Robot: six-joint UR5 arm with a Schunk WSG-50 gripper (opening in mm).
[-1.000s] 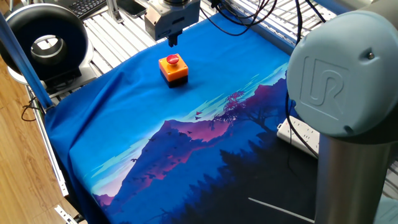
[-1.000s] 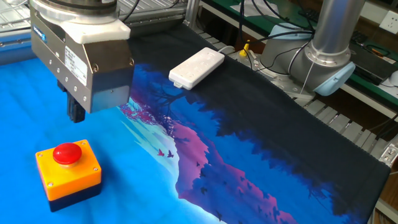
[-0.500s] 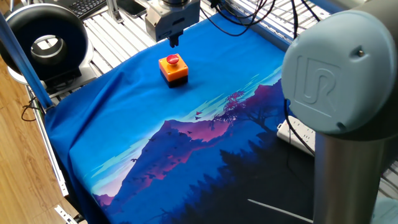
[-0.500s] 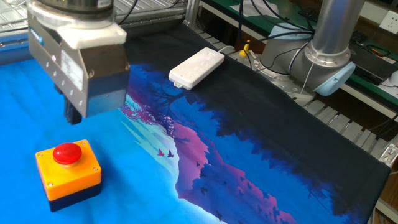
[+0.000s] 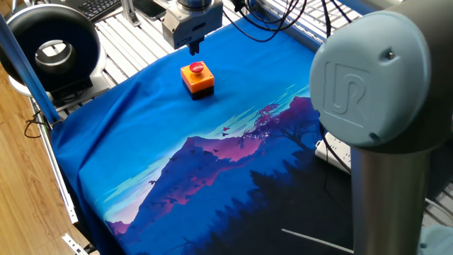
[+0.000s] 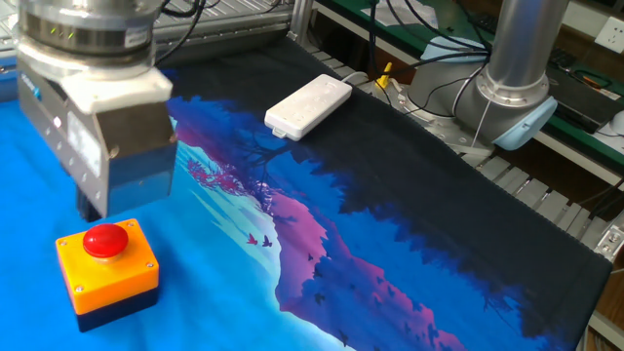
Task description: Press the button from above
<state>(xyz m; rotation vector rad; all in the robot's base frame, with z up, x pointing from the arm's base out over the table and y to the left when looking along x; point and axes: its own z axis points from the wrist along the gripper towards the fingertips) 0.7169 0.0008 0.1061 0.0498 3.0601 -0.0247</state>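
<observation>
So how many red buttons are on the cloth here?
1. The button sits on its orange box near one edge of the blue cloth, just below the pincer. None looks hidden, though the arm covers part of one view.

button [image 5: 197, 69] sits on the cloth [image 5: 212, 163] near its far edge — gripper [image 5: 193, 48] hangs just behind and above it, not touching. Power strip [image 6: 308, 106] lies well apart, on the cloth's other side beside the arm base [image 6: 512, 93].
</observation>
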